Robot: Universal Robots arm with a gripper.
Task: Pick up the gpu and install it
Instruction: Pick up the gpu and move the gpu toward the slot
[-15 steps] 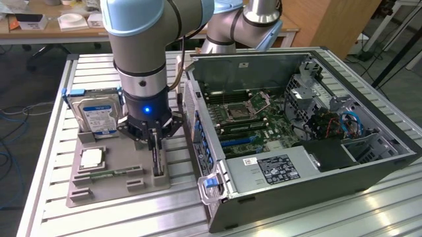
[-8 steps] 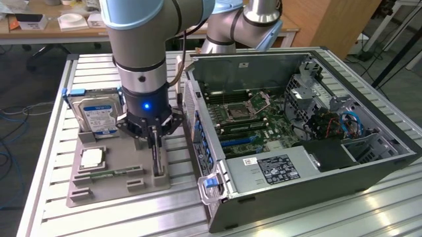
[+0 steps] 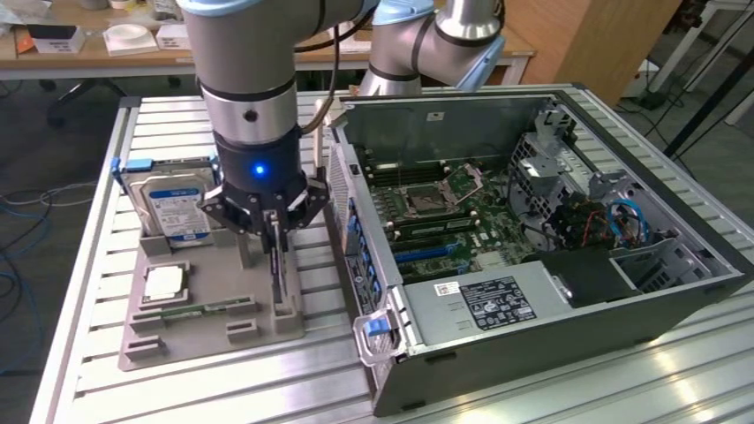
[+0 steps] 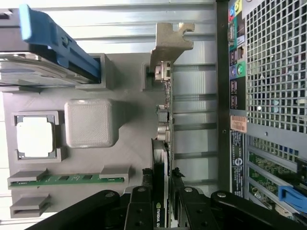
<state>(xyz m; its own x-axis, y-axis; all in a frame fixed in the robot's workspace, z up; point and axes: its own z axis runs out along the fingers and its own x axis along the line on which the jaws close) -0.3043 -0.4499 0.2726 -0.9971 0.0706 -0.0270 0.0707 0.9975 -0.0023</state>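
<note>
**A:** Where is the gpu [image 3: 278,276]?

**B:** It stands on edge in a slot of the gray tray [image 3: 212,340], at about eight o'clock from the middle of the exterior view. It is not in the case [image 3: 531,353].

**A:** And the gripper [image 3: 274,231]?

**B:** It points straight down over the card. Its fingers are clamped on the gpu's upper edge, one on each face. In the wrist view the gpu [image 4: 162,143] runs edge-on away from the gripper [image 4: 163,194]. A black cooler covers one face near the fingers, and the silver bracket [image 4: 171,40] sits at the far end.

**A:** What lies around it?

**B:** Taken from the gripper in the exterior view, the drive [image 3: 175,208] with its blue rail stands at ten o'clock. The CPU [image 3: 165,281] is at eight and the RAM [image 3: 194,311] at seven, and all three are on the tray. The case lies open at three o'clock, just beside the tray, with its board facing up. Tray and case both rest on the slatted table [image 3: 104,265].
</note>
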